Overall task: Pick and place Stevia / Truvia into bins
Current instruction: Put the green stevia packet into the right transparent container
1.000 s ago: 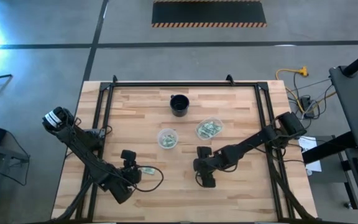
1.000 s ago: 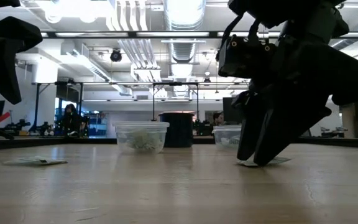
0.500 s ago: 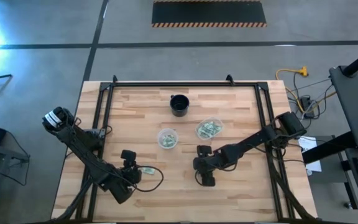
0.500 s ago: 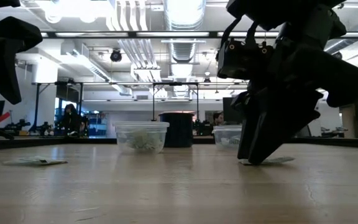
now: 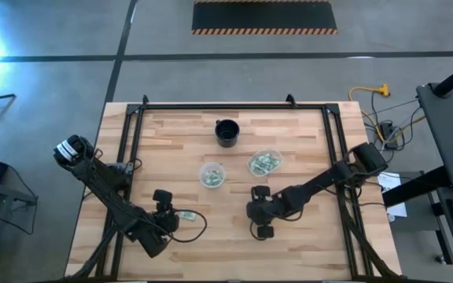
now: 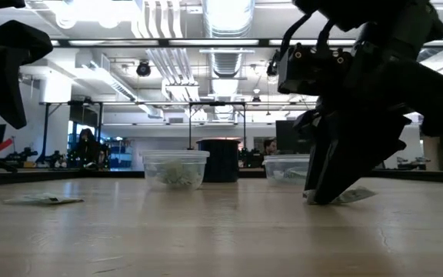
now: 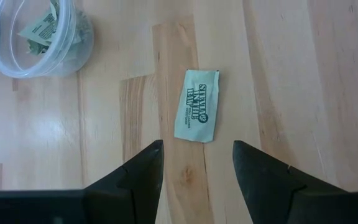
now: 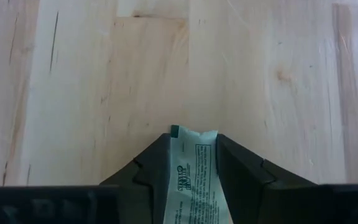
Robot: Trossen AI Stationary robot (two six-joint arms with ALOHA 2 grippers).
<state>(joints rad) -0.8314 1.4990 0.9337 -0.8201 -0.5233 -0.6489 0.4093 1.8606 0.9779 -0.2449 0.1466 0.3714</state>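
A green-and-white Stevia packet (image 8: pixel 192 168) sits between the fingers of my right gripper (image 8: pixel 194 163), which is shut on it near the table's front middle (image 5: pixel 263 229). A second packet (image 7: pixel 196 114) lies flat on the wood just ahead of my open left gripper (image 7: pixel 197 152), at the front left (image 5: pixel 164 211). Two clear bins stand mid-table: one (image 5: pixel 211 174) nearer the left arm, one (image 5: pixel 264 163) to its right. Both hold packets. My right gripper pinches the packet by its two long edges (image 8: pixel 174 163) between its two fingers. The fingers slant down from above and lie along the packet. One short end (image 8: pixel 194 132) sticks out past the fingertips. That free end (image 6: pixel 358 195) tilts slightly up off the table.
A black cup (image 5: pixel 226 132) stands behind the bins toward the far edge. A dark frame (image 5: pixel 234 106) runs along the table's far and side edges. Bare wood lies between the two grippers.
My right gripper has shut on the packet under it and shifted slightly toward the table's right and near edges. The packet's free end has tipped up a little from lying flat.
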